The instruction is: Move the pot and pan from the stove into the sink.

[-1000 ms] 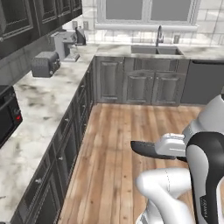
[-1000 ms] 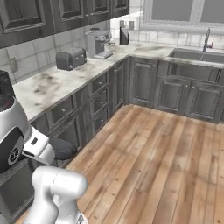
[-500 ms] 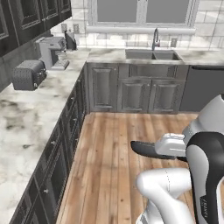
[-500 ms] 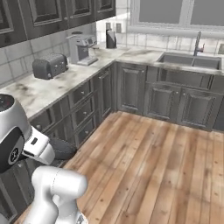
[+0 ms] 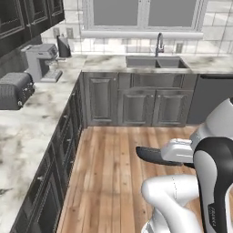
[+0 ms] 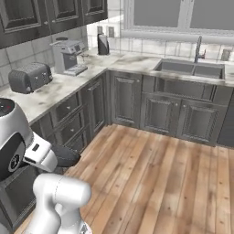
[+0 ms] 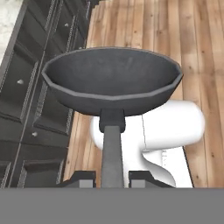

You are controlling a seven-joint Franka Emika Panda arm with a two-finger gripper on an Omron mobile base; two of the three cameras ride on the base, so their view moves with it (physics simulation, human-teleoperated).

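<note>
The pan (image 7: pixel 111 85), small, dark grey and shallow, is held level in front of the hand over the wooden floor. My gripper (image 7: pixel 113 178) is shut on its long thin handle (image 7: pixel 112 153). The pan also shows as a dark shape beside the white arm in the left base view (image 5: pixel 152 155) and in the right base view (image 6: pixel 66 156). The sink (image 5: pixel 157 62) with its dark arched faucet (image 5: pixel 159 43) sits in the far counter under the window, and appears at the upper right of the right base view (image 6: pixel 192 68). The pot and the stove are out of view.
A marble counter (image 5: pixel 27 123) runs along the left with a toaster (image 5: pixel 13 91) and a coffee machine (image 5: pixel 41 61). Dark cabinets (image 5: pixel 136 104) stand below the sink, with a dishwasher front (image 5: pixel 211 98) to their right. Open wooden floor (image 5: pixel 113 164) lies between me and the sink.
Both base views have shifted: the base has moved, so the sink counter now sits nearer and more central. The pan stays in the shut gripper, in the same place beside the arm.
</note>
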